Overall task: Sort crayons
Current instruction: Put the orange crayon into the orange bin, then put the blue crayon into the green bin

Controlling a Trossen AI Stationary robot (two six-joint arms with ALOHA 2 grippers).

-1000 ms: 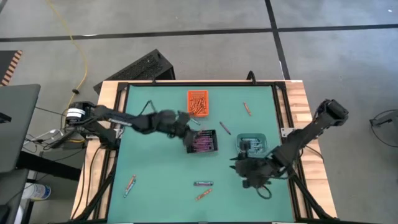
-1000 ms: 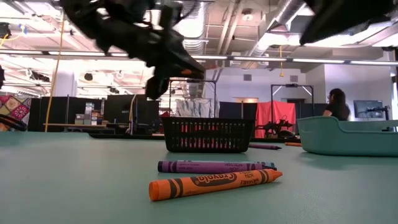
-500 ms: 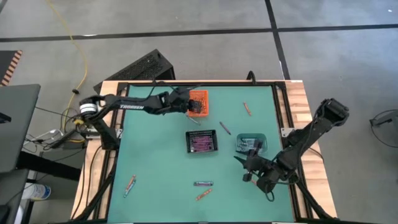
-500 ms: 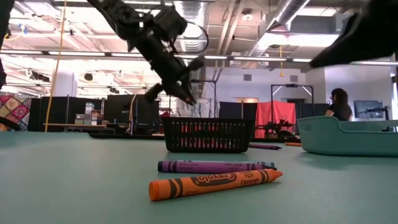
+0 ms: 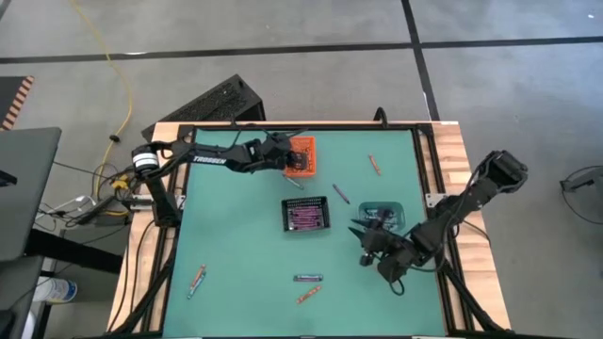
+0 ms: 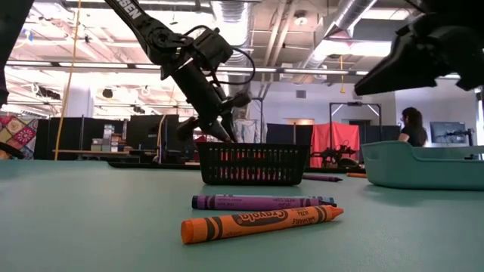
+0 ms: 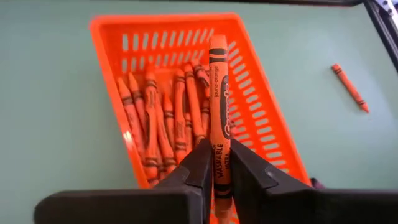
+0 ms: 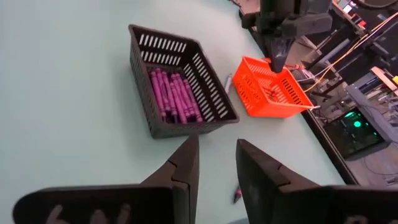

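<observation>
My left gripper (image 5: 288,160) hangs over the orange bin (image 5: 301,156) at the table's far middle, shut on an orange crayon (image 7: 219,93). The bin (image 7: 261,106) holds several orange crayons. My right gripper (image 5: 362,235) is open and empty, just near of the teal bin (image 5: 382,216), and also shows in its wrist view (image 8: 216,167). The black mesh bin (image 5: 306,215) holds purple crayons (image 8: 174,96). A purple crayon (image 6: 257,202) and an orange crayon (image 6: 261,221) lie loose on the table near the front. My left gripper pinches the orange crayon between its two fingers, on the wrapped shaft near its pointed end (image 7: 220,163). The fingers slant down from the table's left and lie along the crayon. The crayon sticks out past the fingertips, lifted clear above the orange bin.
Loose crayons lie on the green table: two at the near left (image 5: 197,279), one right of the black bin (image 5: 340,194), one at the far right (image 5: 374,165), one just near of the orange bin (image 5: 295,184). A person (image 6: 411,125) sits in the room behind.
My left gripper has gone from beside the black mesh bin toward the table's far edge, and now stands over the orange bin with the orange crayon. My right gripper has shifted a little toward the far edge, nearer the teal bin.
</observation>
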